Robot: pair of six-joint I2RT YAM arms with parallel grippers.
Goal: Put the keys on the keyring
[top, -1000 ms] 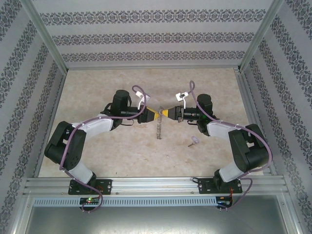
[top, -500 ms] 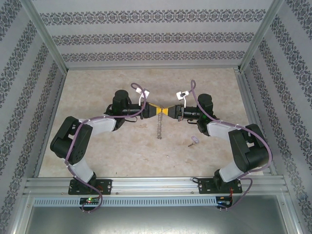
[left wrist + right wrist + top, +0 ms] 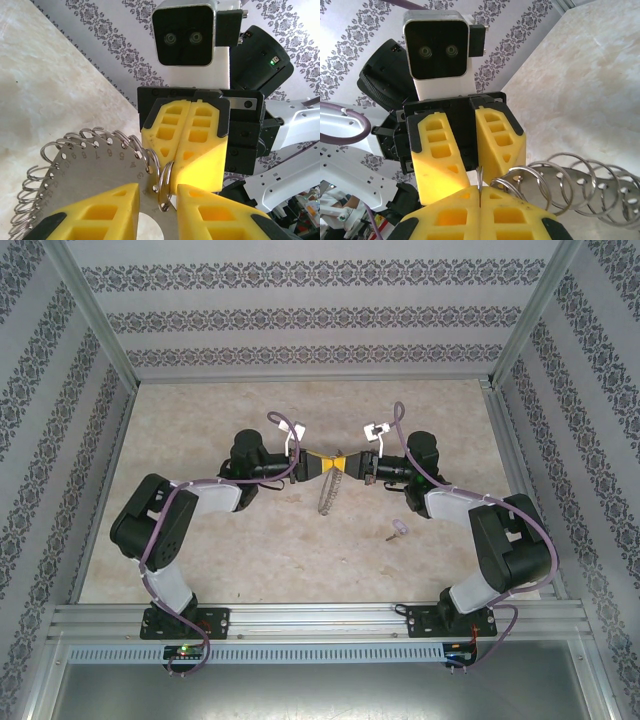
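The keyring (image 3: 324,496), a flat grey metal piece with its rim strung with silvery split rings, hangs between the two grippers at mid table. My right gripper (image 3: 479,195) is shut on one thin ring at the keyring's (image 3: 570,182) end. My left gripper (image 3: 157,200) faces it tip to tip, with its yellow fingers (image 3: 100,212) apart. The keyring's numbered rim (image 3: 85,170) and the pinched ring lie in that gap. The key (image 3: 398,529), tiny with a pale head, lies loose on the table near the right arm.
The beige table (image 3: 200,420) is walled by patterned panels (image 3: 320,315) at the back and sides. An aluminium rail (image 3: 320,618) runs along the near edge by the arm bases. Both forearms angle inward across the middle.
My left gripper has moved slightly right and up, still tip to tip with the right gripper. Both grippers and the hanging keyring have shifted a little toward the back wall.
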